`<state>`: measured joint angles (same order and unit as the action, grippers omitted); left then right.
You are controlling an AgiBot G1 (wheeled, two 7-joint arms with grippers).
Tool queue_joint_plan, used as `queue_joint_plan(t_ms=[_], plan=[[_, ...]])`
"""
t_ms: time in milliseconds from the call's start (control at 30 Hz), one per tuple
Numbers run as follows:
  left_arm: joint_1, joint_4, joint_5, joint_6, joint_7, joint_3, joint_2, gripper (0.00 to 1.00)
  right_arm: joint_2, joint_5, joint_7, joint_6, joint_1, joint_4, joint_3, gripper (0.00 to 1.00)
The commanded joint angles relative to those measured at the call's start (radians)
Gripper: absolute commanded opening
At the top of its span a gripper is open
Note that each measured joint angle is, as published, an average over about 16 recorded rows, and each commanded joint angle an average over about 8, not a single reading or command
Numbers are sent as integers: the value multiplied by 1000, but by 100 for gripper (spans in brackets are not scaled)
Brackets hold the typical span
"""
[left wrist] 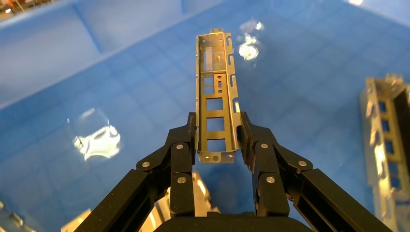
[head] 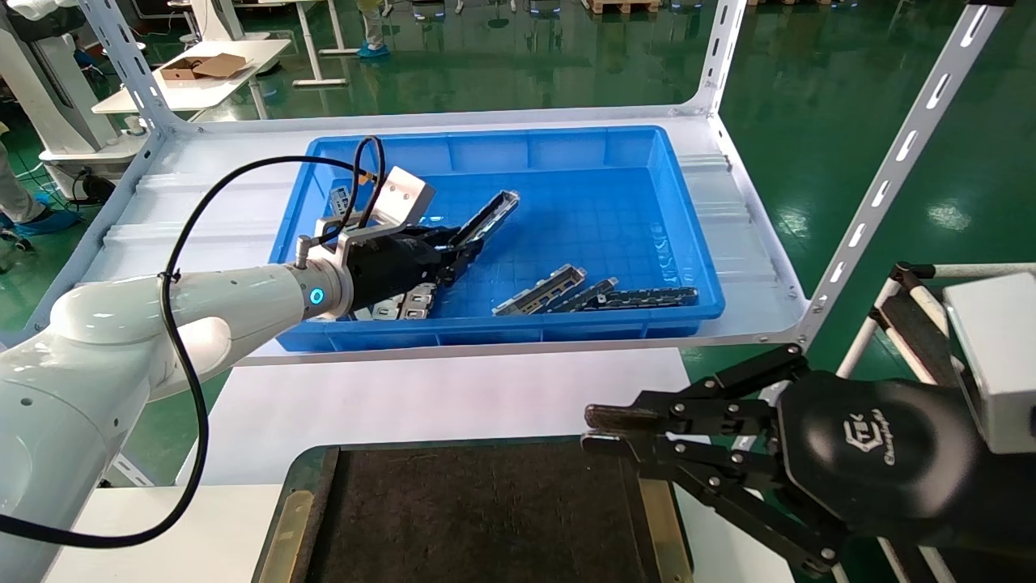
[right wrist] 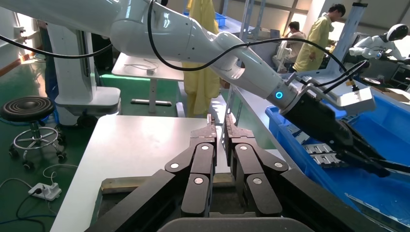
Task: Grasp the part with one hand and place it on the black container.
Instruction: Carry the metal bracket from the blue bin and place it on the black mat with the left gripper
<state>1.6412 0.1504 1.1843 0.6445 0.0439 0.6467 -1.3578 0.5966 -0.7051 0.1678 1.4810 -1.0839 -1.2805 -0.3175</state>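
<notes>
Now your left hand [left wrist: 216,140] holds the slim grey metal channel bar [left wrist: 215,99], jaws clamped, over the deep blue plastic bin [head: 615,202]; your right hand [head: 603,429], jaws narrow, sits at four o'clock.

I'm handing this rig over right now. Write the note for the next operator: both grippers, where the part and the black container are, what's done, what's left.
Left gripper: shut on the part, jaws clamped on its two long edges near one end; the part is held above the floor of the blue bin.
Right gripper: jaws closed and holding nothing, hovering over the right edge of the black container.
Black container: in front of the robot, nothing on it.
Other parts lie in the bin.
Done: grasp.
Left: carry the part to the container and release it.
</notes>
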Motion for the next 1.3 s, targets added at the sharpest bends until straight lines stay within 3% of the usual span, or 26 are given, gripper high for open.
queue_joint_plan(t_ms=[33,233,400,567,900,1300], plan=[[3,5,-13,1,4,-3,0,0,0,0,0,0,0,0,0,0],[29,27,-51,-34,8,-7,-2,0,0,0,0,0,0,0,0,0],[45,43,-86,18,2,-8,9,0,0,0,0,0,0,0,0,0],[52,46,-123,160,4,-18,38,0,0,0,0,0,0,0,-1,0],[23,50,-202,581,43,-49,128,0,0,1,-1,0,0,0,-1,0],[-42,-4,-233,797,73,-60,179,0,-1,1,-1,-1,0,0,-1,0]])
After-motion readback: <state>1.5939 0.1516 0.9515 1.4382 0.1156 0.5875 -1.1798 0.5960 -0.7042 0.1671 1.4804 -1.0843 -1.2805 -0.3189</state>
